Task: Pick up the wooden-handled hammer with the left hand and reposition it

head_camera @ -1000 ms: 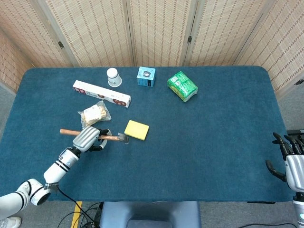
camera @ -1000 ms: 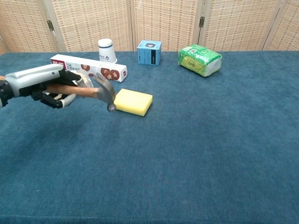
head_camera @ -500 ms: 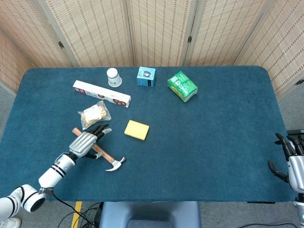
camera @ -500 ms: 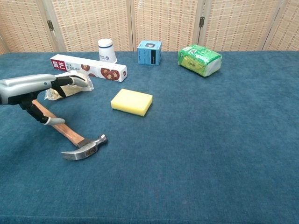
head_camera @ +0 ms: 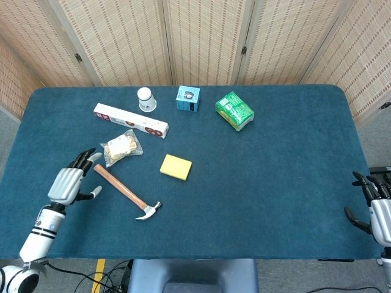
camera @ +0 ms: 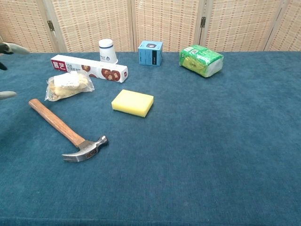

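Wooden-handled hammer [head_camera: 126, 191] lying flat near the surface's front-left corner, steel head [camera: 86, 149] toward the front edge. Left robot hand [head_camera: 72, 182] beside the handle end, fingers spread, holding nothing. Probably head-heavy and rigid; the smooth handle is best gripped nearer the head for balance.

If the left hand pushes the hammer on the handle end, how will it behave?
The hammer would probably pivot rather than slide straight: its metal head looks much heavier than the wooden handle. It looks stiff, so no bending. It lies flat on the blue cloth, which likely grips, so rolling seems unlikely.
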{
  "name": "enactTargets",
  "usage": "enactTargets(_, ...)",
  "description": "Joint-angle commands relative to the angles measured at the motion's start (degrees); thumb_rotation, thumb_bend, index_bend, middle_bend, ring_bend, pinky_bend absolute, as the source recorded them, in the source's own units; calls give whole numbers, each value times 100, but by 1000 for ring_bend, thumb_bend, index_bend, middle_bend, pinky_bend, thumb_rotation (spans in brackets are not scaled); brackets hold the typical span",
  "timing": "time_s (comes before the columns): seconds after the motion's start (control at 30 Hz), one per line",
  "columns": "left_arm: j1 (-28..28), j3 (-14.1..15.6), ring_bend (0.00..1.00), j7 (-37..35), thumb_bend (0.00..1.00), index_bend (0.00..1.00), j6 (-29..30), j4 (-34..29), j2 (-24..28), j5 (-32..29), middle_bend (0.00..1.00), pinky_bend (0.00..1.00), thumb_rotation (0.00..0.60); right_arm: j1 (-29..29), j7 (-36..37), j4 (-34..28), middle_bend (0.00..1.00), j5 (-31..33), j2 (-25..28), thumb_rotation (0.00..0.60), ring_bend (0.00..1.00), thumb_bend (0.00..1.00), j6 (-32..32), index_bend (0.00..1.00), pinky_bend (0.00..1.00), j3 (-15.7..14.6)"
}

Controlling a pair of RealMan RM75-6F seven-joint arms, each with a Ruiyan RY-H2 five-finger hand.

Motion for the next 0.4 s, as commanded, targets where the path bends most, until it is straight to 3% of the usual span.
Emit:
enactTargets(0.03, 515, 37, 47, 465, 325, 157, 570, -346, 189, -249, 80, 240, 600, 30, 116, 26, 347, -78, 10, 600, 193, 201, -31, 163, 230, -34)
enactTargets(0.23, 1250, 162, 47, 724, 325, 183, 1509, -514, 219, -194, 87, 240, 600, 59, 368, 48, 361, -241, 58, 600, 204, 204, -13, 187, 230, -86)
enactTargets(0.4, 1617, 271, 67, 784, 325, 198, 1938, -585, 147, 61, 112, 240, 600, 113, 600, -15, 362, -285, 111, 600, 206, 207, -91, 188, 230, -112)
